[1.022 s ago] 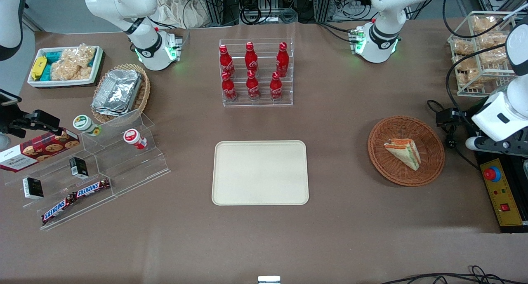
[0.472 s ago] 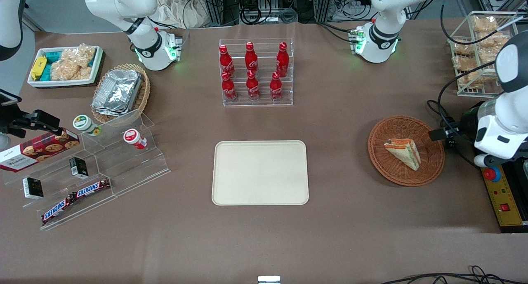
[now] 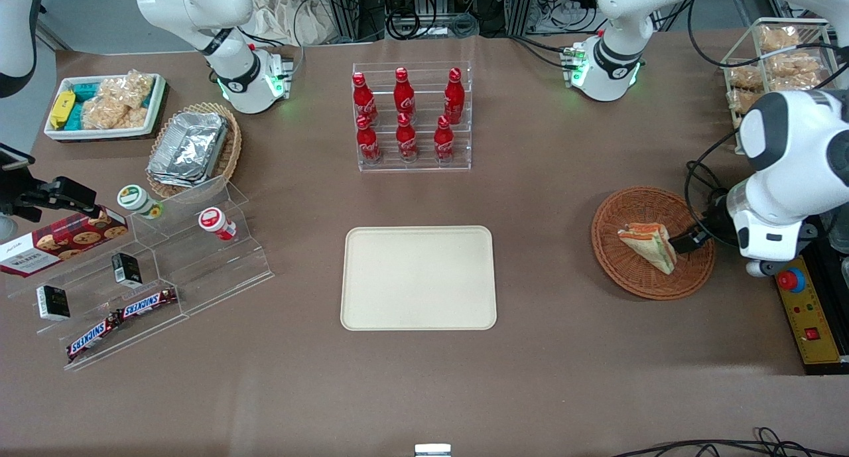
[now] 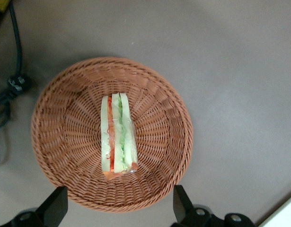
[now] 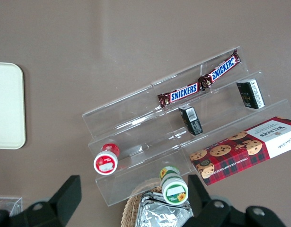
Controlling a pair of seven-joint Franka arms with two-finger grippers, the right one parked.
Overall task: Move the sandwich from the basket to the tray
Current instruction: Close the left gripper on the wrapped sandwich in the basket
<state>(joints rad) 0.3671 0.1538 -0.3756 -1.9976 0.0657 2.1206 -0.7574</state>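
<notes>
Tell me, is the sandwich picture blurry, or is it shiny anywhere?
Left wrist view: the sandwich and basket look sharp, with small glints on the clear wrap. The open hand hangs above the basket rim. Front view: light is even and soft; the tray shows no glare.

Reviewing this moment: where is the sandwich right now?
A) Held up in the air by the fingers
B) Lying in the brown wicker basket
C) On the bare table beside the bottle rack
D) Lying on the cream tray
B: the sandwich lies inside the basket, with the left gripper open above the basket and not touching the sandwich; the tray has nothing on it.
</notes>
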